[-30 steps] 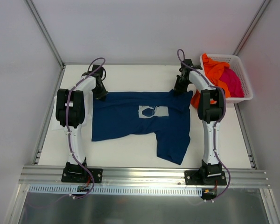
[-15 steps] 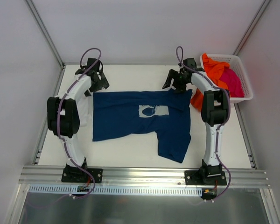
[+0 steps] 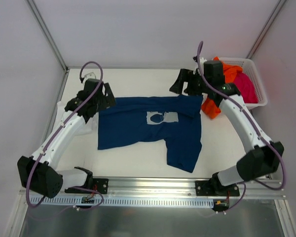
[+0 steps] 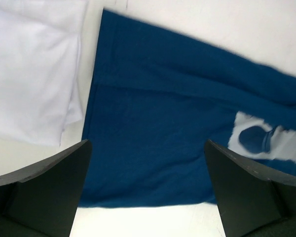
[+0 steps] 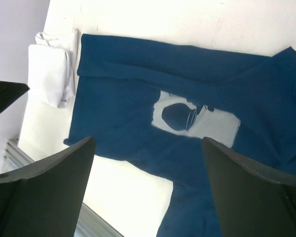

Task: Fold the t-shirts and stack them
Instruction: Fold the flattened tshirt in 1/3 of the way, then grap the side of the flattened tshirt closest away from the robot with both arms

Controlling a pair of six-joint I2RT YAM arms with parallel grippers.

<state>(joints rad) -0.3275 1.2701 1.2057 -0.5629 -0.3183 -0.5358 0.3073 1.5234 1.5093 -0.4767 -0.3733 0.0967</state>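
A navy blue t-shirt (image 3: 138,126) with a pale square chest print (image 3: 163,117) lies spread on the table, one sleeve (image 3: 183,153) trailing toward the near edge. My left gripper (image 3: 107,97) hovers open above its far left corner, nothing between its fingers (image 4: 49,182). My right gripper (image 3: 181,84) hangs open above the far right corner, also holding nothing; both show again as left gripper (image 4: 147,144) and right gripper (image 5: 148,140). A folded white t-shirt (image 4: 32,74) lies left of the navy one. Orange (image 3: 228,74) and magenta (image 3: 246,86) t-shirts sit in the basket.
The white lattice basket (image 3: 259,81) stands at the far right corner, with orange cloth (image 3: 210,106) spilling over its left side onto the table. Metal frame posts and walls enclose the table. An aluminium rail (image 3: 153,186) runs along the near edge.
Both grippers were shut on the navy t-shirt's far corners; they have let go, opened wide and lifted off. Both arms have swung outward. The shirt stays flat.
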